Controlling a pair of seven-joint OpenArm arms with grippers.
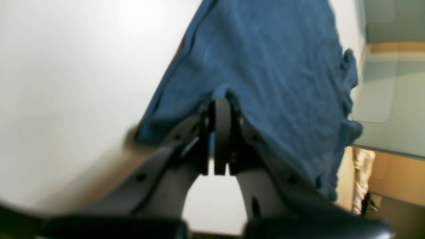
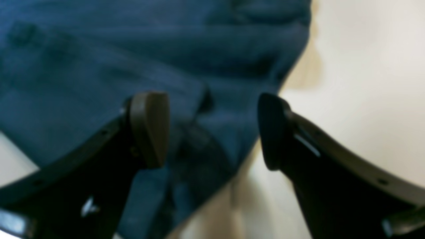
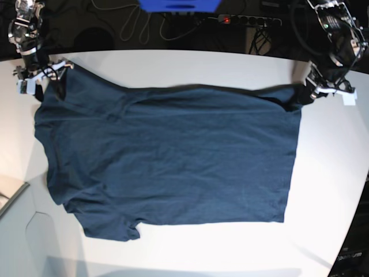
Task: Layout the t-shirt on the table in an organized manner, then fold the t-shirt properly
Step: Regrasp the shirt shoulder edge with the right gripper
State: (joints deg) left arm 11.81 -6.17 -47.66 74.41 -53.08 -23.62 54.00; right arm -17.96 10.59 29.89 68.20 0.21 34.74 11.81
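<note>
left fingers [image 1: 221, 109]: clenched on t-shirt [image 3: 167, 158] hem corner, at 2 o'clock in base view
right fingers [image 2: 212, 129]: spread wide, holding nothing, over the shirt's edge at 10 o'clock
t-shirt: navy, spread mostly flat mid-counter, sleeves at 9 o'clock, few wrinkles
counter [image 3: 230, 242]: white, curved far edge, shirt lying on it

White table [image 3: 230, 248] with curved far edge; dark navy t-shirt [image 3: 173, 161] spread across it.

Wrist views blurred, soft-focused; base view sharp — bright, evenly lit.
</note>
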